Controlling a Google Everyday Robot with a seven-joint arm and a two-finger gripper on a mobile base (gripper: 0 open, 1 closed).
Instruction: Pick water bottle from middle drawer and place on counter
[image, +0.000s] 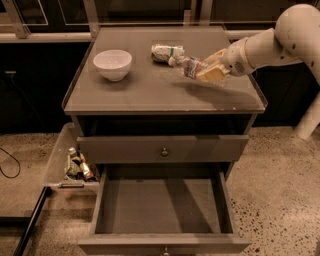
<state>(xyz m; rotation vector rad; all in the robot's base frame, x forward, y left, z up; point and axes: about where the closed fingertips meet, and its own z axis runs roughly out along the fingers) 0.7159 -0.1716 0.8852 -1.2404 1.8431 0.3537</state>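
My gripper (209, 67) reaches in from the right and is shut on the water bottle (187, 65), a small clear bottle with a red and blue label. The bottle lies nearly level, cap to the left, just above the counter (150, 90) at its back right. The open drawer (162, 206) below stands pulled out with a bare floor. Another drawer (162, 149) above it, with a round knob, is closed.
A white bowl (112, 64) sits on the counter's left. A white-and-green wrapped packet (166, 51) lies at the back, just left of the bottle's cap. A pale plastic bin (70, 162) with small dark bottles (79, 165) hangs at the cabinet's left.
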